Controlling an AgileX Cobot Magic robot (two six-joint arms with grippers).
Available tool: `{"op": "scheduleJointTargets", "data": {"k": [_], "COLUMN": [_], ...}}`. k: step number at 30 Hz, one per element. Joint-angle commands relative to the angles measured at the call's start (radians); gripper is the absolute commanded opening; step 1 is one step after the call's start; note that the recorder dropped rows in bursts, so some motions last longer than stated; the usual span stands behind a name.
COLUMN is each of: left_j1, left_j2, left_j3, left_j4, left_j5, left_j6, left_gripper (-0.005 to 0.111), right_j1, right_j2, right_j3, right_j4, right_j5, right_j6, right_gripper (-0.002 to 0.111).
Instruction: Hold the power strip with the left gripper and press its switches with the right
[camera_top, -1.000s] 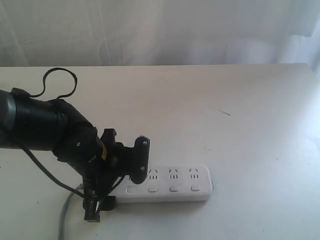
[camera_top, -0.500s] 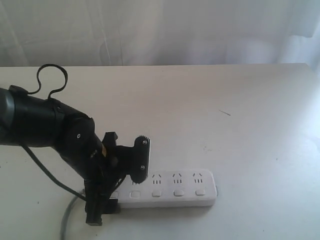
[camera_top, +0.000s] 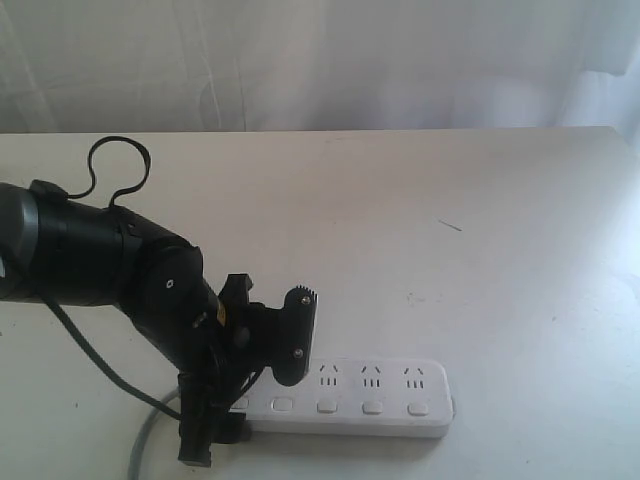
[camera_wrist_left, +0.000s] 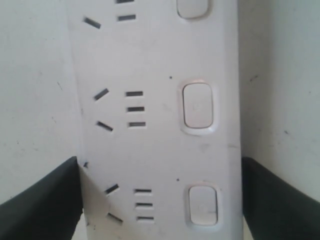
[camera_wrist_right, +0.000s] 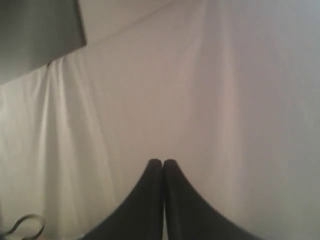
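My left gripper (camera_top: 248, 388) is clamped across the width of the power strip (camera_top: 370, 402) at its left end. In the left wrist view one black finger presses each long edge of the white bar, with the socket slots and two full switches (camera_wrist_left: 198, 105) between and just beyond them. Compared with a second ago, the arm and the strip have travelled together. The strip's rounded right end now sits further right and closer to the near edge of the table (camera_top: 450, 220) in the exterior view, and the screwed finger has shifted the same way. That shared movement, together with the contact on both edges, tells me the grasp is firm. The strip lies flat on the table with its long axis running left to right. Three socket groups and four buttons show to the right of the finger, as they did earlier. The grey cord (camera_top: 148, 445) trails off from the left end under the arm, and the looped black cable (camera_top: 120, 165) stands up from the arm's back. My right gripper (camera_wrist_right: 163, 163) does not appear in the exterior view. Its own camera shows the two fingers pressed together with nothing between them, pointing at a white curtain (camera_wrist_right: 225, 100) well away from the strip.
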Motion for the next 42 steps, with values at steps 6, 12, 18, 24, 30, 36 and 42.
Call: {"op": "scheduleJointTargets", "data": {"k": [6,12,18,24,30,36,42], "left_j1": [-0.025,-0.025,-0.025,-0.025,-0.025,-0.025,-0.025], "left_j2": [0.069,0.069,0.069,0.069,0.069,0.069,0.069], "left_j3": [0.045,0.045,0.045,0.045,0.045,0.045,0.045], "left_j4": [-0.05,-0.052,-0.068,-0.07,-0.07,-0.07,-0.07], "left_j5": [0.109,0.109,0.107,0.107,0.105,0.105,0.103], "left_j6": [0.0,0.0,0.0,0.0,0.0,0.0,0.003], "left_gripper": [0.0,0.0,0.0,0.0,0.0,0.0,0.0], "right_j1": [0.002,0.002,0.014,0.088,0.228,0.426,0.641], "right_j2": [0.241,0.463,0.631,0.729,0.798,0.898,1.061], "right_j3": [-0.15,-0.15,-0.14,-0.095,-0.093,-0.093,-0.117], "right_j4": [-0.667,-0.667,-0.667,-0.667,-0.649,-0.487,-0.15], "right_j5": [-0.333,-0.447,-0.501,-0.388,-0.207,0.036,0.226], "right_j6": [0.524,0.513,0.47,0.47,0.449,0.295,-0.035], "right_gripper": [0.0,0.0,0.0,0.0,0.0,0.0,0.0]}}
